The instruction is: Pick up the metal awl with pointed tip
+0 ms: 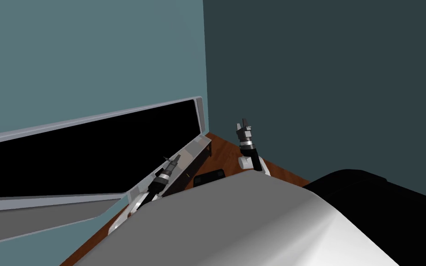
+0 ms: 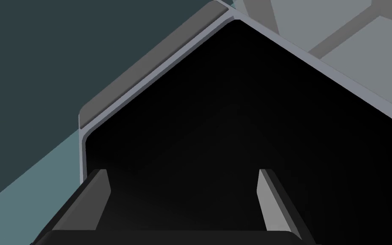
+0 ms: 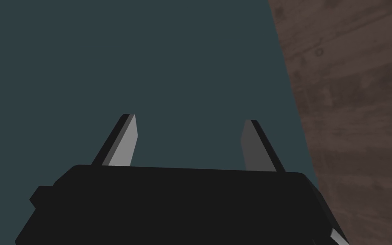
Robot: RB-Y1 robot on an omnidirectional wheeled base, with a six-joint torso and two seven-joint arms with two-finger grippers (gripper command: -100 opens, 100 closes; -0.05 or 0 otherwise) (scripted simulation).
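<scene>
Two grippers, both spread wide and holding nothing, rise just above the chest. The left gripper (image 1: 169,160) (image 2: 182,171) stands over a slanted light grey ledge (image 1: 193,150). Its fingers (image 2: 102,187) are about a third of the wrist view apart and aim into a grey-framed black area (image 1: 92,157) (image 2: 233,106). The right gripper (image 1: 243,123) (image 3: 188,118) is raised well apart from the left, near the room's corner. Its fingers (image 3: 125,140) are parted just as widely and face a dark teal wall (image 1: 323,69) (image 3: 148,51).

Below and between the two arms lies a brown wood-grained surface (image 1: 226,154) (image 3: 361,106). It runs up to the foot of the dark wall. A small dark part of the robot's own base shows in front of its chest. A large black mass (image 1: 392,208) covers the surface on the robot's right.

Beyond the ledge, the grey frame (image 1: 200,115) (image 2: 81,140) rises with rounded corners against a lighter teal wall (image 1: 92,55). That wall meets the darker one in a vertical corner just past the frame's edge.

Where the awl lies cannot be told. No pointed tool can be made out on the wood-grained surface, on the ledge, or between either pair of fingers.
</scene>
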